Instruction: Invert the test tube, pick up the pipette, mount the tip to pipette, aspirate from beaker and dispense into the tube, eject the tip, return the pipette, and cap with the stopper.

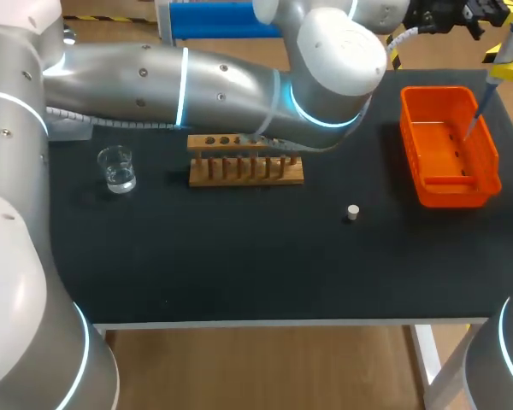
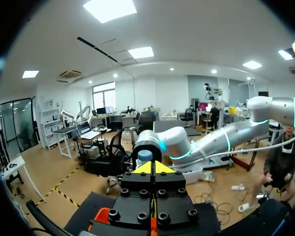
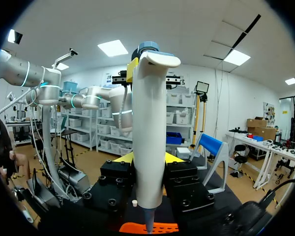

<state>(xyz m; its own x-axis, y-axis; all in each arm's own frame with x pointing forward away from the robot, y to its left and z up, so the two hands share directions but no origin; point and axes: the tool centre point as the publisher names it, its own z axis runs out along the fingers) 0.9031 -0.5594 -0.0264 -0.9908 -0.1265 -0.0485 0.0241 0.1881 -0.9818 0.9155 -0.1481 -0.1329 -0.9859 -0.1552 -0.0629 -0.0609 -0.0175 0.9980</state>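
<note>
Looks like tip-eject step: right gripper [image 3: 147,160] pinches the pipette [image 3: 148,123] over the orange bin [image 1: 449,193], left gripper [image 2: 153,167] pressed together at its blue plunger [image 2: 145,156]; pipette return and capping remain, stopper [image 1: 352,212] lying on desk [image 1: 239,256].

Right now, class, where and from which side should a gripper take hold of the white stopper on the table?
Probably its round side wall, from straight above, a finger on either side: the stopper stands upright on the table, short, well apart from the wooden rack.
</note>
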